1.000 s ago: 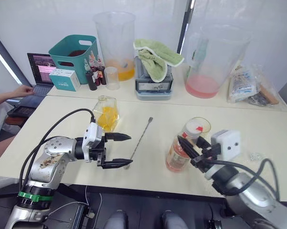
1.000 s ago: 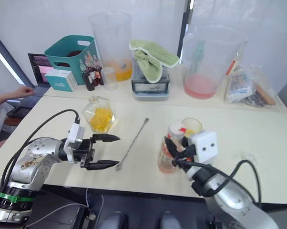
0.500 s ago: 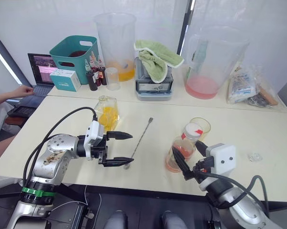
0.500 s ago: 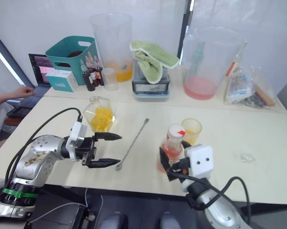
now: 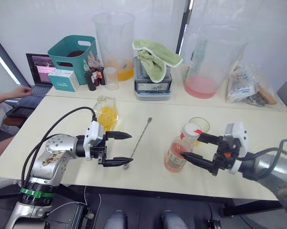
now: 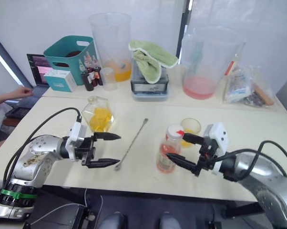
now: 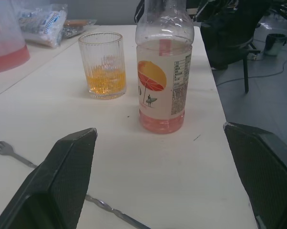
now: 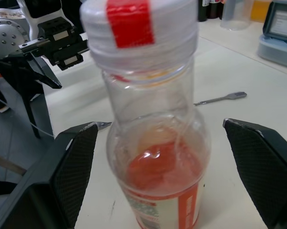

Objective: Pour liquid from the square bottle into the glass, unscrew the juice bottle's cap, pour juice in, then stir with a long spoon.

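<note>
Right gripper [image 5: 193, 147]: has swung out to the robot's right since a second ago and now faces the juice bottle [image 5: 179, 150] side-on, fingers spread wide on either side of it and apart from it; cap [image 5: 192, 129] on. Bottle stands upright near the table's [image 5: 267, 129] front edge, glass [image 5: 199, 126] just behind it, open tabletop to its right. Left gripper [image 5: 118, 149]: spread, empty, beside the spoon [image 5: 139, 139].

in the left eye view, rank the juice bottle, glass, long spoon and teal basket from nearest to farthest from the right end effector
1. Juice bottle, between the open fingers of the right end effector.
2. Glass, just behind the bottle.
3. Long spoon, mid-table, toward the left arm.
4. Teal basket, far back left.
</note>
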Motion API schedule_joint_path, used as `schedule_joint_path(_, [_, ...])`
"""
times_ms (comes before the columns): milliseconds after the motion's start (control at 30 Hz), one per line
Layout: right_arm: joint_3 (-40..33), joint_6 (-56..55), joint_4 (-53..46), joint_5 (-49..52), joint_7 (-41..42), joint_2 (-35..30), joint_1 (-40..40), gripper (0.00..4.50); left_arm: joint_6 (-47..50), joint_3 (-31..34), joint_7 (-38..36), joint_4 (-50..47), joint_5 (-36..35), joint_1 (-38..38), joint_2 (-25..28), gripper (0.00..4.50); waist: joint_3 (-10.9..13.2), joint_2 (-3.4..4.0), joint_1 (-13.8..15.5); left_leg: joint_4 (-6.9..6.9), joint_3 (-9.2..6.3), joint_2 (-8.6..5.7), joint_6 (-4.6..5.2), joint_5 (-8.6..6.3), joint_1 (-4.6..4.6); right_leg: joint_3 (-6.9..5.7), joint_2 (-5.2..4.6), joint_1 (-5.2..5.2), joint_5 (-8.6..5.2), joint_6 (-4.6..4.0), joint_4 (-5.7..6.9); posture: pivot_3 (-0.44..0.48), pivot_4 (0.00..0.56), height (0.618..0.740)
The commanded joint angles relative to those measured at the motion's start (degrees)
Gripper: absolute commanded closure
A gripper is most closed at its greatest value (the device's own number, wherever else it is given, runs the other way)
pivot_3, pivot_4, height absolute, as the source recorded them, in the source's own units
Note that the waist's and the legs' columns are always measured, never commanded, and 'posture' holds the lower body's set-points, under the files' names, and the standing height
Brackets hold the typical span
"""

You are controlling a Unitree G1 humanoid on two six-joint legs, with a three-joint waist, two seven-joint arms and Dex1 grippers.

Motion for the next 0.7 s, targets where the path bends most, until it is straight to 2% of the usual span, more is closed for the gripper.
schedule_joint_path(33, [1.4,-2.5,5.54,-2.1,6.88,0.54,-5.27,0.05,0.69,2.15,0.32,-2.71,-1.36,0.25,1.46,0.0,0.01,0.01,-0.1,0.0,0.0,0.01,0.0,0.0,0.01,0.0,0.0,-0.01,0.0,0.0,0.01,0.0,0.15,0.74])
schedule_joint_path(233, [4.27,-4.81,12.44,-5.97,14.07,2.75,-10.28,0.05,1.94,3.21,1.13,-4.68,-1.76,1.23,2.51,0.0,0.01,0.01,0.07,0.0,-0.04,-0.04,0.0,0.0,-0.04,-0.02,-0.07,-0.03,0.01,0.0,0.05,0.0,0.15,0.74])
schedule_joint_path(333, [3.62,-3.52,11.71,-5.17,14.06,4.24,-10.63,0.85,2.28,3.61,1.37,-5.45,-1.93,1.98,2.79,0.0,0.02,0.02,0.13,0.0,-0.04,-0.02,0.0,0.0,-0.05,-0.02,-0.08,-0.04,0.01,0.0,0.05,0.0,0.15,0.74])
schedule_joint_path(567, [-0.36,0.03,6.06,-0.95,12.29,4.65,-7.45,3.17,1.9,3.26,1.91,-5.88,-2.03,2.98,2.81,0.0,0.02,0.02,0.3,0.0,-0.04,0.04,-0.01,-0.01,-0.04,-0.03,-0.09,-0.04,0.01,0.0,0.06,0.0,0.15,0.74])
schedule_joint_path(633, [-2.0,0.99,3.43,0.26,10.57,4.68,-5.74,3.46,1.74,3.04,1.96,-5.81,-2.03,3.01,2.64,0.0,0.02,0.03,0.47,0.0,-0.04,0.04,-0.01,0.0,-0.05,-0.03,-0.09,-0.05,0.01,0.0,0.06,0.0,0.15,0.74])
schedule_joint_path(700, [-3.47,1.17,0.26,0.09,7.73,5.12,-3.54,3.49,1.47,2.76,1.95,-5.53,-1.92,2.93,2.37,0.0,0.02,0.03,0.62,0.0,-0.04,0.04,-0.01,-0.01,-0.05,-0.03,-0.09,-0.05,0.01,0.0,0.06,0.0,0.15,0.74])
